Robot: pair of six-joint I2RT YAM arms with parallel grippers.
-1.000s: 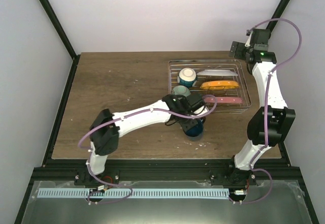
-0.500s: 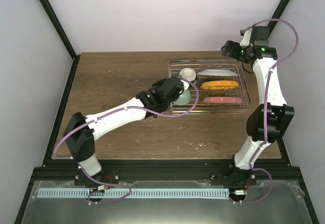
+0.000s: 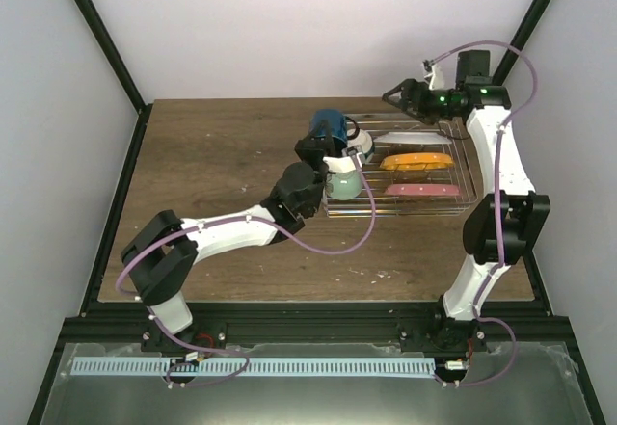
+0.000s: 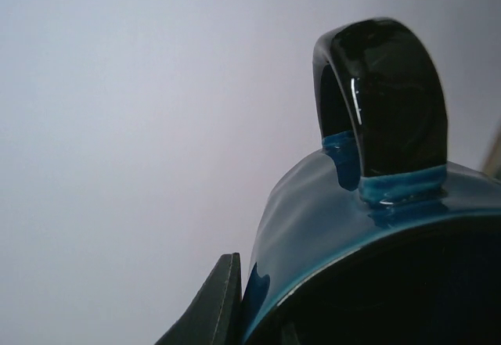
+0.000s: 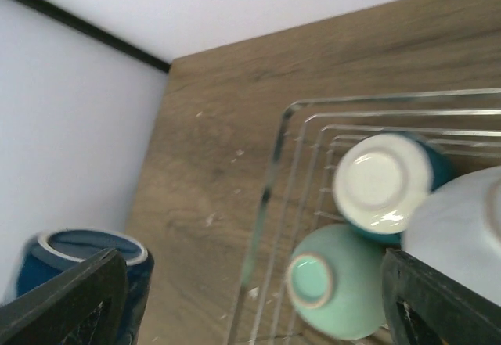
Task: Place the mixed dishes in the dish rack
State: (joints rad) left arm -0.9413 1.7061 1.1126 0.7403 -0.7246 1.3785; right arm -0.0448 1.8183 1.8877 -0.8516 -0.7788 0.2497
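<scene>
My left gripper [image 3: 325, 151] is shut on the dark blue mug [image 3: 329, 126], held in the air over the left end of the dish rack [image 3: 469, 176]. The left wrist view has the mug [image 4: 329, 228] at its lower right, handle up, with one finger [image 4: 213, 304] against its wall. In the rack lie a cream bowl [image 3: 358, 141] with blue outside, a pale green bowl [image 3: 345, 183], an orange plate [image 3: 416, 161], a pink plate [image 3: 422, 190] and a pale plate [image 3: 410, 136]. My right gripper [image 3: 398, 95] hangs open over the rack's far edge. Its view shows both bowls upside down, the green bowl [image 5: 338, 284] and the cream bowl [image 5: 382, 181].
Brown wooden table [image 3: 222, 165] stretches left of the rack. Black frame posts stand at the back corners, and white walls close in the sides. The rack's left wire rim [image 5: 266, 196] runs below my right gripper [image 5: 252, 271], with the mug [image 5: 47, 260] at that view's lower left.
My left arm has carried the mug from the table in front of the rack up to the rack's left end. The right arm has swung left over the rack's far edge.
</scene>
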